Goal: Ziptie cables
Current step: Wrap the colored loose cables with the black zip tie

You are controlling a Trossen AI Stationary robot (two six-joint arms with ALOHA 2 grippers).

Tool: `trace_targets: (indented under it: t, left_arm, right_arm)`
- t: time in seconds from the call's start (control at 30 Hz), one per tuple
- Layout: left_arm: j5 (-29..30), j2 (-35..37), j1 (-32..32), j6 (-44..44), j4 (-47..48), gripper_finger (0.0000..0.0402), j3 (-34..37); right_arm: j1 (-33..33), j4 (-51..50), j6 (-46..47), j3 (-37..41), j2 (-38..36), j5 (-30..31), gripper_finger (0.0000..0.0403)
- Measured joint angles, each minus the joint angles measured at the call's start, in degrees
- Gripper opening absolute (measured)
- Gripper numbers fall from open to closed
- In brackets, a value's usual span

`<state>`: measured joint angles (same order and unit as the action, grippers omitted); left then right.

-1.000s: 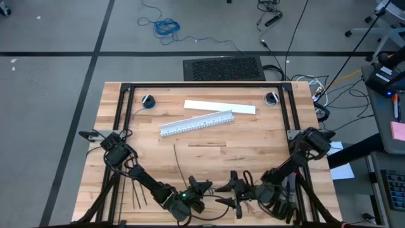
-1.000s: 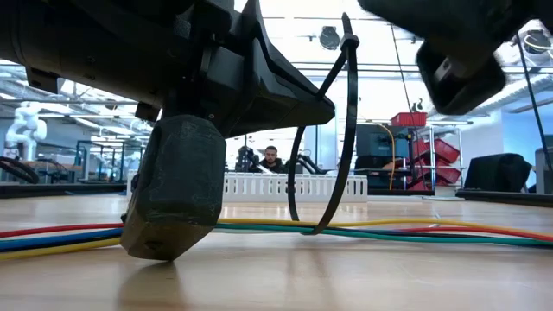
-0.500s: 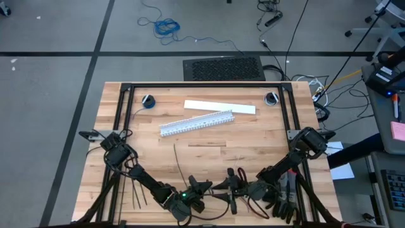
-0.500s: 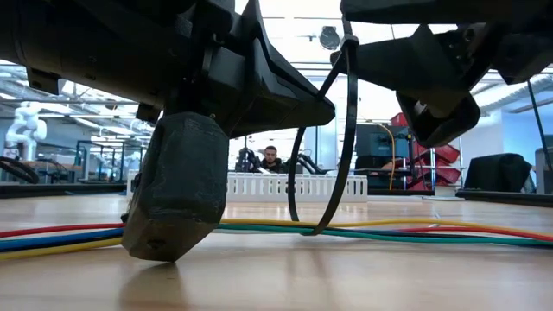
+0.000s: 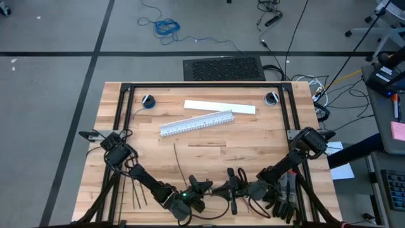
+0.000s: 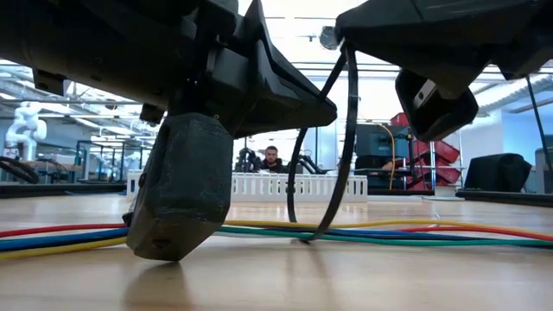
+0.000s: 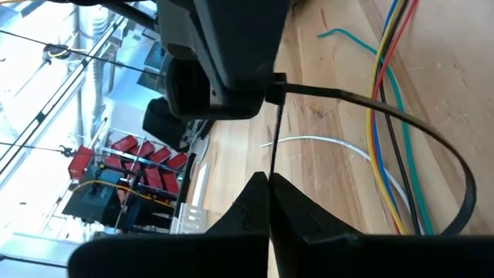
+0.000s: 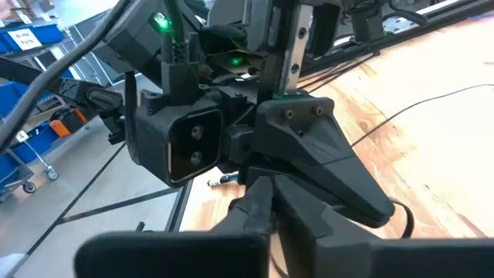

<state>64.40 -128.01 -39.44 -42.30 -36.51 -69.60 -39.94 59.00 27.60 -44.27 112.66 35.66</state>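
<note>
Low view, centre frame: my ziptie (image 6: pixel 346 147) stands looped around the cables (image 6: pixel 389 231), which run left to right along the table. My left gripper (image 7: pixel 269 202) is pressed together on the loop's strap just below the head; my right gripper (image 6: pixel 380 39), also pinched shut at the head, is upper right. I judge tightening means pulling along the strip's upright axis.

Robotics lab or workshop. Wooden bench (image 5: pixel 253 136) on a black frame, grey concrete floor (image 5: pixel 50 82) marked with dark tape lines, loose leads lying about. Beyond the bench: racks of red bins (image 6: pixel 432 151), a person (image 6: pixel 272 159) seated at a desk, another white robot arm (image 6: pixel 24 125), ceiling lights.
</note>
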Motion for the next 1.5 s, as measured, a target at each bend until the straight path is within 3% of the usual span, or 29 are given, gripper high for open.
trace_targets:
  t: [0.27,0.6,0.83,1.0,1.2,1.3,1.5]
  left_arm:
    - [-0.33,0.00,-0.02,0.00,0.00,0.0000,0.00]
    - [-1.38,0.00,0.00,0.19,-0.01,0.0000,0.00]
    - [-1.39,0.00,0.07,0.25,-0.02,0.0000,0.00]
    - [-1.42,-0.02,0.58,5.27,0.70,0.0000,0.00]
    - [-1.38,0.00,1.06,10.05,3.04,0.0000,-0.04]
    - [-1.42,-0.02,1.33,17.64,3.55,0.0000,0.02]
    - [-1.04,-0.15,2.04,35.63,3.43,0.0000,0.07]
  right_arm:
    - [0.57,0.87,-0.69,0.00,0.04,-2.41,0.0000]
    - [0.63,5.98,-10.40,-0.02,-1.72,4.60,0.0000]
    - [0.10,4.69,-9.45,-0.02,-1.75,4.62,0.0000]
    - [-3.48,4.28,-11.05,-0.02,-1.77,2.28,0.0006]
    - [-9.63,-13.35,0.59,-0.28,-1.76,1.58,0.0067]
    - [-12.02,-22.74,6.37,-2.57,-0.54,1.77,0.0107]
    - [-14.22,-37.57,4.21,-9.73,1.03,6.04,0.0146]
